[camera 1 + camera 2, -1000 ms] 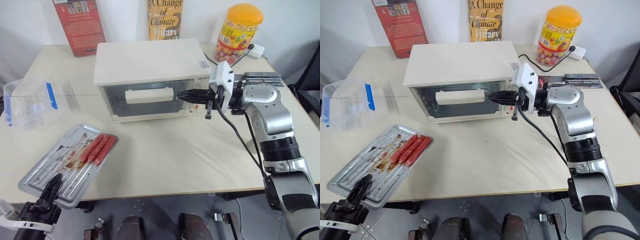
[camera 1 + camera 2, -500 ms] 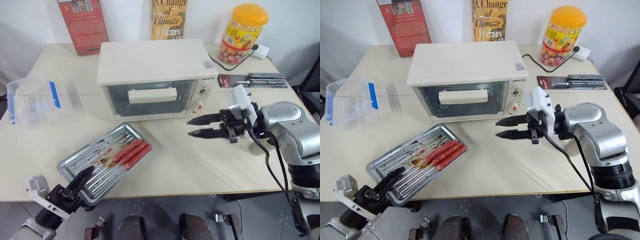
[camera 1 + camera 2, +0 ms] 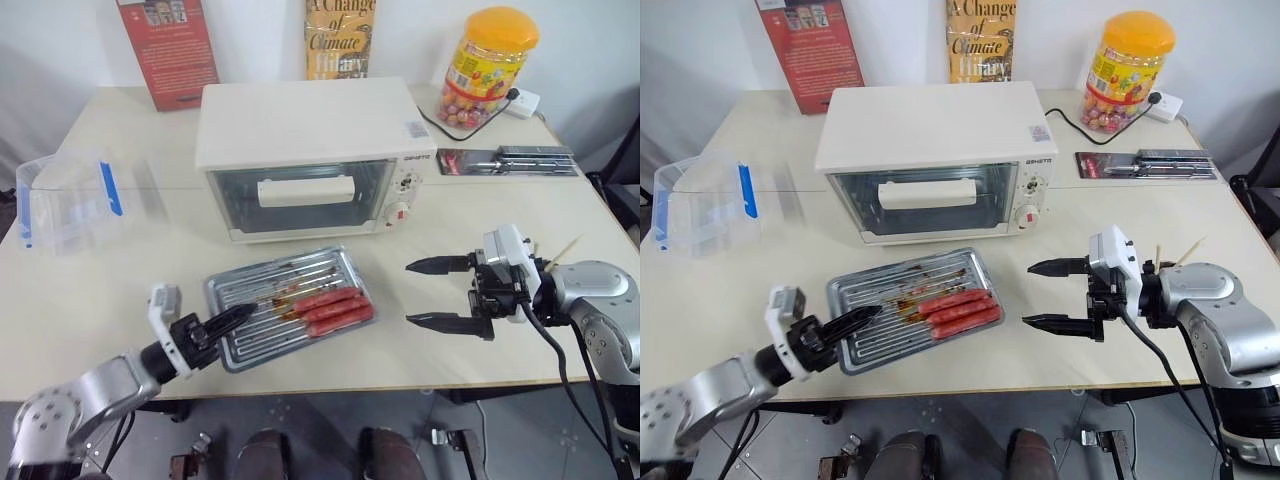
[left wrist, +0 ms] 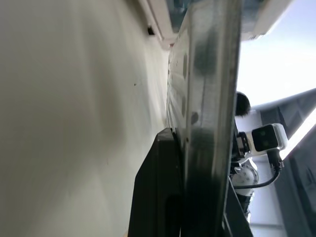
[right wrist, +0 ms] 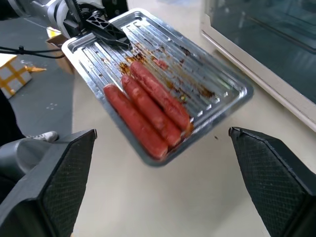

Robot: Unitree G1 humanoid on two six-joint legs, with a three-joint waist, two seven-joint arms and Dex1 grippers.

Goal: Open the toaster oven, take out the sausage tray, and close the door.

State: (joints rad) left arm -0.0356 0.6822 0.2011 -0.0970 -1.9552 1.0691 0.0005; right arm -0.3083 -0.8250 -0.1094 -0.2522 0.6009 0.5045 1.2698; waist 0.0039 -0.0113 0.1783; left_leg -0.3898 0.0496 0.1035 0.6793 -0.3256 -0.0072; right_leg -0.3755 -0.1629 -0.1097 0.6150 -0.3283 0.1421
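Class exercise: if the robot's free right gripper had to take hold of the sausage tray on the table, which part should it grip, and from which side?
Probably the bare raised rim at the sausage tray's right end, approached level from the right. The right gripper is open there, the sausages lie inside the rim, and the left gripper holds the opposite edge.

One toaster oven (image 3: 310,160) stands at the upper middle of the frame, with one door (image 3: 298,197) across its front. One sausage tray (image 3: 290,305) lies at the centre, carrying three red sausages (image 3: 330,309). One clear plastic box (image 3: 62,203) sits at the left edge. Two books (image 3: 167,50) lean at the top. One candy jar (image 3: 481,65) stands at the upper right. Two end effectors: the left end effector (image 3: 228,322) and the right end effector (image 3: 432,294).
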